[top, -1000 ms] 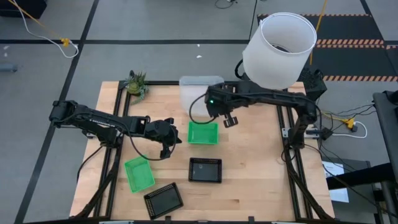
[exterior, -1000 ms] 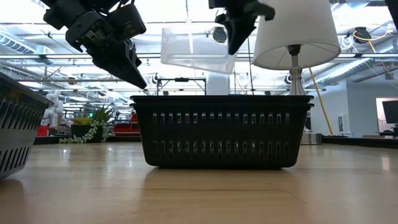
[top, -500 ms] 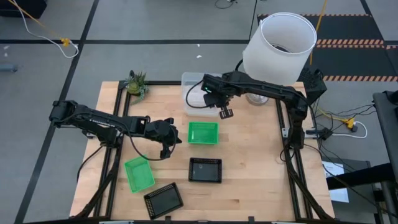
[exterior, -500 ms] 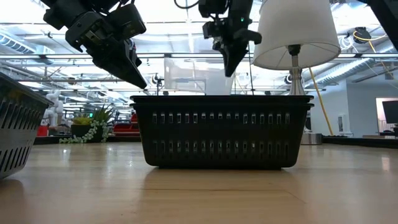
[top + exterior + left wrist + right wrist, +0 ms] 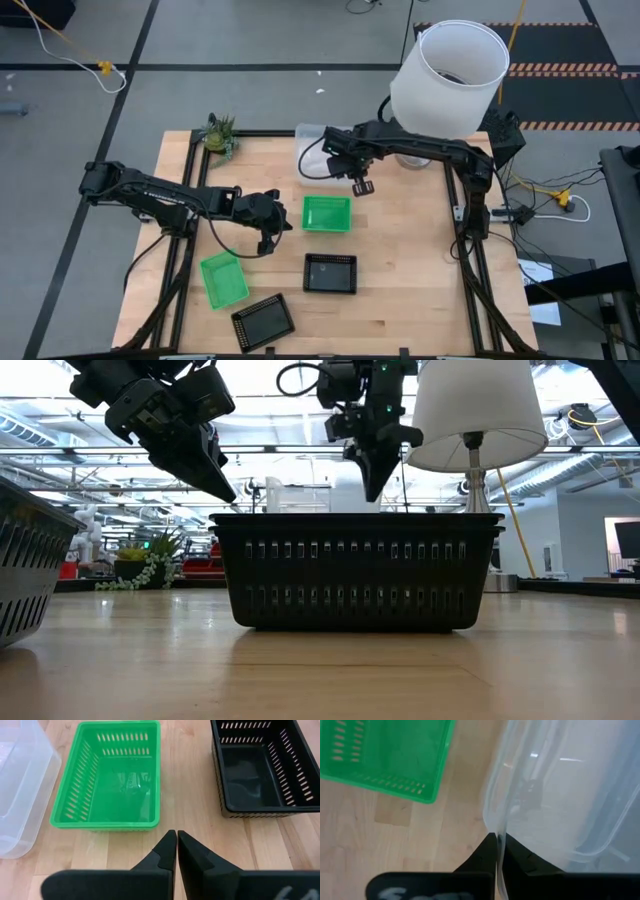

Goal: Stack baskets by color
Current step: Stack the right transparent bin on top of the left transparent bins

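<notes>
My right gripper is shut on a clear basket over the far middle of the table. The low view shows this basket low behind a black basket, which hides its underside. A green basket rests flat on its bottom at the table's middle, with the black basket just nearer. A second green basket and a second black one lie near left. My left gripper hangs shut above the wood left of the middle green basket, touching nothing. My right gripper pinches the clear basket's thin wall at its rim, close to a corner on the side facing the green basket. One finger is inside the basket and one outside. The fingers come from above, pointing steeply down. The basket sits about level.
A big white lampshade on its stand rises at the far right corner, close behind my right arm. A small plant is at the far left. Bare wood lies along the table's right side and near right corner.
My right gripper has come down and gone toward the table's far edge and a little left, carrying the clear basket. The basket, first high and tilted, now sits low and level behind the black basket.
</notes>
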`<state>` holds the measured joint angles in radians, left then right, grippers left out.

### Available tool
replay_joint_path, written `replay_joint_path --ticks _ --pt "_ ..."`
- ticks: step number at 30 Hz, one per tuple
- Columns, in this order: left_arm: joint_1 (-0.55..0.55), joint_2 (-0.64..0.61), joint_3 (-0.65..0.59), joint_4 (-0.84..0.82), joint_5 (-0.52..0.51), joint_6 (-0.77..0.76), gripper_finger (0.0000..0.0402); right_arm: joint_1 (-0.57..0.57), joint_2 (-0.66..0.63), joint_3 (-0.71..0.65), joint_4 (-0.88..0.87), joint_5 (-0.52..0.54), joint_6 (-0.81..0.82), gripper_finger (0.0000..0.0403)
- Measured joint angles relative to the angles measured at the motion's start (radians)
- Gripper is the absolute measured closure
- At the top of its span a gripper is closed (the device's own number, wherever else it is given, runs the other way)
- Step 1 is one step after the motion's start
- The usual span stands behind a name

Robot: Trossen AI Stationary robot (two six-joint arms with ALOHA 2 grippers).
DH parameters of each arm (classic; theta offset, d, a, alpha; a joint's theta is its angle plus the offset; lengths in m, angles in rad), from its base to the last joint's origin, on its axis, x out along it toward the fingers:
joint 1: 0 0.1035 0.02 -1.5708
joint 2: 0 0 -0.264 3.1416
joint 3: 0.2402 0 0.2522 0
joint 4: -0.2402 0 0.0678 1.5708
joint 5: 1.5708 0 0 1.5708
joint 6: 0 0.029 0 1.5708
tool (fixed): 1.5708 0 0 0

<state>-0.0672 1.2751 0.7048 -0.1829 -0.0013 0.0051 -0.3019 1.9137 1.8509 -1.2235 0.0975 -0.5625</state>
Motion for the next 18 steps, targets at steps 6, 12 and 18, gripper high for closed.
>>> replay_joint_path --ticks 6,12,18 --pt "0.0 0.0 0.0 0.0 0.0 -0.001 0.0382 -0.004 0.0 -0.058 0.066 -0.023 -0.002 0.0397" --pt "0.0 0.0 0.0 0.0 0.0 -0.003 0.0382 -0.012 0.0 -0.094 0.089 -0.024 -0.004 0.0397" --pt "0.0 0.0 0.0 0.0 0.0 -0.002 0.0382 -0.017 0.0 -0.112 0.115 -0.023 -0.013 0.0396"
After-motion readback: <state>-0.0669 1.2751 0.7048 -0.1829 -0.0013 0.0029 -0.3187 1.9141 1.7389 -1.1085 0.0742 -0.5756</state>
